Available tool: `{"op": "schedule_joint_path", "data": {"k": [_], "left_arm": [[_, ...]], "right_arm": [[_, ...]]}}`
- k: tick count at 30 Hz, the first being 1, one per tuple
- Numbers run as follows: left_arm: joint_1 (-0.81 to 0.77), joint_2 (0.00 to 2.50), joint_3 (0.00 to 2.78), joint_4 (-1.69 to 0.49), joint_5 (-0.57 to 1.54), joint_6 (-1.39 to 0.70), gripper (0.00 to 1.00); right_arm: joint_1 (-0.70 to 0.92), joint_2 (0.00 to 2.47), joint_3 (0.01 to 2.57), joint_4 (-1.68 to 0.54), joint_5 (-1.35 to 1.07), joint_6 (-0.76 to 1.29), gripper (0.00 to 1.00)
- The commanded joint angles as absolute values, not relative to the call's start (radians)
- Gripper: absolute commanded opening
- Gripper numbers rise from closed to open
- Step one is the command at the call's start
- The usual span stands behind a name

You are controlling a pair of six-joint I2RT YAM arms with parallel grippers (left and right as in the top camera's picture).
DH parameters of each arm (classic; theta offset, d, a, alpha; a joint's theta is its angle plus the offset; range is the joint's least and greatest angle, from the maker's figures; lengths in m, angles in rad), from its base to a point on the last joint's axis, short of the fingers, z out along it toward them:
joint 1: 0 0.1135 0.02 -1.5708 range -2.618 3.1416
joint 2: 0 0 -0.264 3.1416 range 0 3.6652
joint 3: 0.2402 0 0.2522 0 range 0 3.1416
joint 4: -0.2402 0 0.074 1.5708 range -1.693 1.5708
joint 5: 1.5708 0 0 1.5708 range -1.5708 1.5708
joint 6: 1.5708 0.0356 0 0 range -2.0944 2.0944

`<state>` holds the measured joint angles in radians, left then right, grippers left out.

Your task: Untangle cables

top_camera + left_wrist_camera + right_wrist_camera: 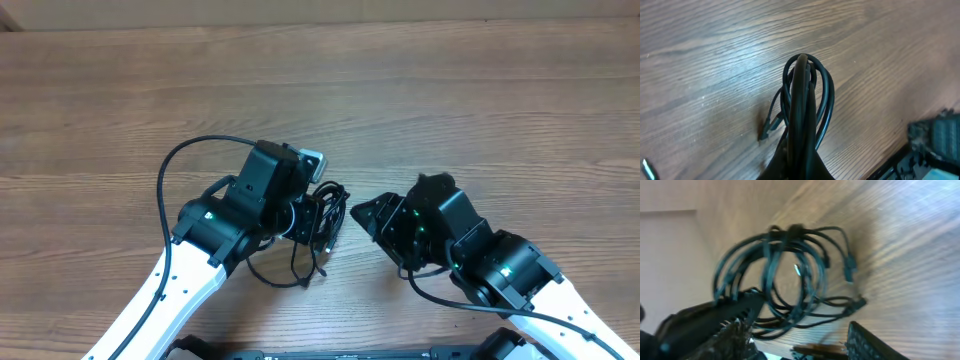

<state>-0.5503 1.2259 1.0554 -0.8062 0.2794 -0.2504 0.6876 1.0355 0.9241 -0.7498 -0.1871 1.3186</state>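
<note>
The cables [327, 245] are thin black cords gathered in a loose bundle at the table's middle. My left gripper [320, 215] is shut on that bundle. In the left wrist view its closed fingers [802, 75] stand inside the cable loops [826, 100], and a small plug end [765, 132] hangs down to the left. My right gripper [360, 212] points at the bundle from the right, close beside it. Seen from the right wrist, the right gripper [800, 340] is open, and the looped cables [785, 275] hang just ahead near its left finger [725, 325], with a plug end [850, 270] to the right.
The wooden table [480, 100] spreads around both arms. A thick black arm cable [165, 175] arcs to the left of the left arm. Another arm cable [440, 298] runs under the right arm.
</note>
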Motion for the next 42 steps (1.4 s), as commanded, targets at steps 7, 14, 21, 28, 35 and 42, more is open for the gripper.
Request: {"op": "schedule_joint_path", "data": {"k": [7, 14, 21, 28, 35, 42], "left_arm": [[-0.558, 1.204, 1.07, -0.755, 0.416, -0.141, 0.04], [-0.558, 1.204, 1.07, -0.755, 0.447, -0.133, 0.04], [-0.558, 1.204, 1.07, -0.755, 0.57, -0.062, 0.04], [-0.558, 1.204, 1.07, -0.759, 0.602, -0.028, 0.04], [-0.557, 1.204, 1.07, -0.82, 0.391, -0.067, 0.04], [-0.557, 1.205, 1.068, -0.837, 0.122, -0.234, 0.04]], "right_arm": [[0.685, 1.141, 0.931, -0.688, -0.219, 1.399, 0.54], [0.685, 1.23, 0.931, -0.611, -0.223, 1.439, 0.51], [0.685, 1.257, 0.931, -0.573, -0.205, 1.44, 0.43], [0.677, 1.257, 0.931, -0.58, -0.203, 1.438, 0.04], [0.577, 1.202, 0.931, -0.608, -0.289, 1.287, 0.04], [0.407, 1.005, 0.931, -0.609, -0.525, 1.032, 0.04]]}}
